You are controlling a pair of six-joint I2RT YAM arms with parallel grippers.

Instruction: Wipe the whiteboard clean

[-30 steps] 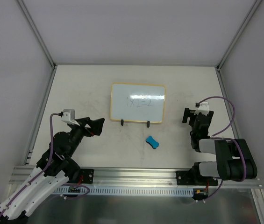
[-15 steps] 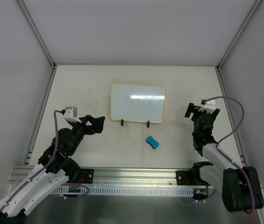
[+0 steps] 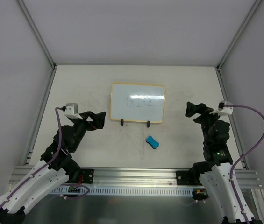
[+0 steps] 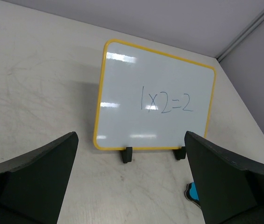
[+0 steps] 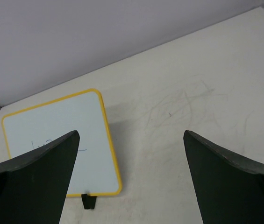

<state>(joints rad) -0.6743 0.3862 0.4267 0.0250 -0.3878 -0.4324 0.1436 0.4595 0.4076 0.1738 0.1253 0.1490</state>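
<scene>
The whiteboard (image 3: 138, 103) has a yellow frame and two black feet, stands mid-table and bears the dark writing "1x2=2". It also shows in the left wrist view (image 4: 155, 98) and partly in the right wrist view (image 5: 75, 116). A blue eraser (image 3: 153, 142) lies in front of the board's right foot; in the left wrist view (image 4: 193, 191) only its edge peeks out beside my finger. My left gripper (image 3: 96, 121) (image 4: 131, 135) is open and empty, left of the board. My right gripper (image 3: 192, 111) (image 5: 131, 133) is open and empty, right of the board.
Grey walls with metal corner posts (image 3: 38, 35) close in the table at the back and sides. An aluminium rail (image 3: 136, 175) runs along the near edge by the arm bases. A purple cable (image 3: 258, 126) loops off the right arm.
My right arm has unfolded from its tucked pose and lifted, its wrist swinging out to the right. My left gripper has crept slightly toward the board. Board and eraser have not moved.
</scene>
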